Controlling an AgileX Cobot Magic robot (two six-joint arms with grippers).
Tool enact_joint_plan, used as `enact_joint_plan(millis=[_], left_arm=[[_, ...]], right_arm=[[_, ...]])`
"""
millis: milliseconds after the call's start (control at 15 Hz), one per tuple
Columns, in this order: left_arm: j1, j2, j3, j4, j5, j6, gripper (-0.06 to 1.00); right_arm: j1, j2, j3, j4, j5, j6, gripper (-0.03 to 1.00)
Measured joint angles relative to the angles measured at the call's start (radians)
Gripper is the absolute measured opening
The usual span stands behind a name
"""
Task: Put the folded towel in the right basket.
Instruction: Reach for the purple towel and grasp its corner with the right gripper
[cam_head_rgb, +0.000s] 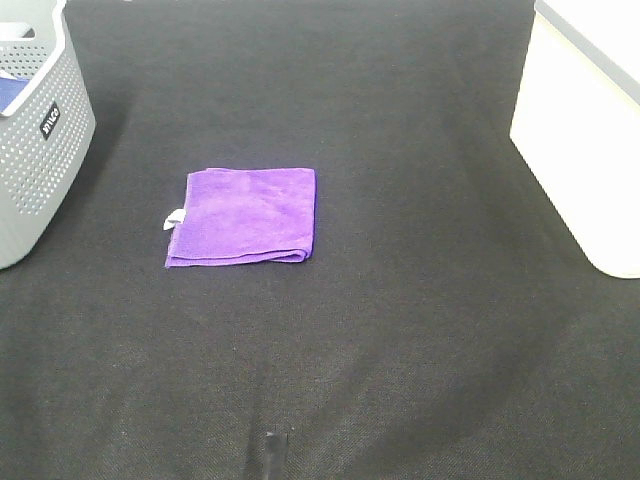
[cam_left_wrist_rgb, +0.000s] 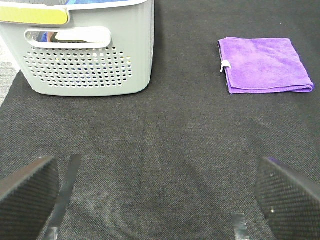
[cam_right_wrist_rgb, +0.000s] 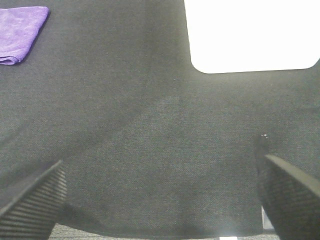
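Note:
A folded purple towel (cam_head_rgb: 243, 214) with a small white tag lies flat on the black mat, left of centre. It also shows in the left wrist view (cam_left_wrist_rgb: 265, 65) and partly in the right wrist view (cam_right_wrist_rgb: 20, 31). The white right basket (cam_head_rgb: 590, 130) stands at the right edge; its wall shows in the right wrist view (cam_right_wrist_rgb: 250, 35). My left gripper (cam_left_wrist_rgb: 160, 200) is open and empty, high over the mat, well short of the towel. My right gripper (cam_right_wrist_rgb: 160, 200) is open and empty, near the mat's front edge. Neither arm shows in the high view.
A grey perforated basket (cam_head_rgb: 35, 140) stands at the left edge and holds something blue; it also shows in the left wrist view (cam_left_wrist_rgb: 85, 50). The black mat (cam_head_rgb: 400, 330) covers the table. A small dark object (cam_head_rgb: 271, 455) sits at the front edge.

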Motion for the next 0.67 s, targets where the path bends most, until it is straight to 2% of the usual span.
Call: enact_joint_plan(millis=[333, 667], left_arm=[[0.000, 0.000, 0.000, 0.000, 0.000, 0.000, 0.99], [0.000, 0.000, 0.000, 0.000, 0.000, 0.000, 0.99]], right_arm=[[0.000, 0.034, -0.005, -0.007, -0.005, 0.000, 0.98], [0.000, 0.697, -0.346, 0.035, -0.034, 0.034, 0.98]])
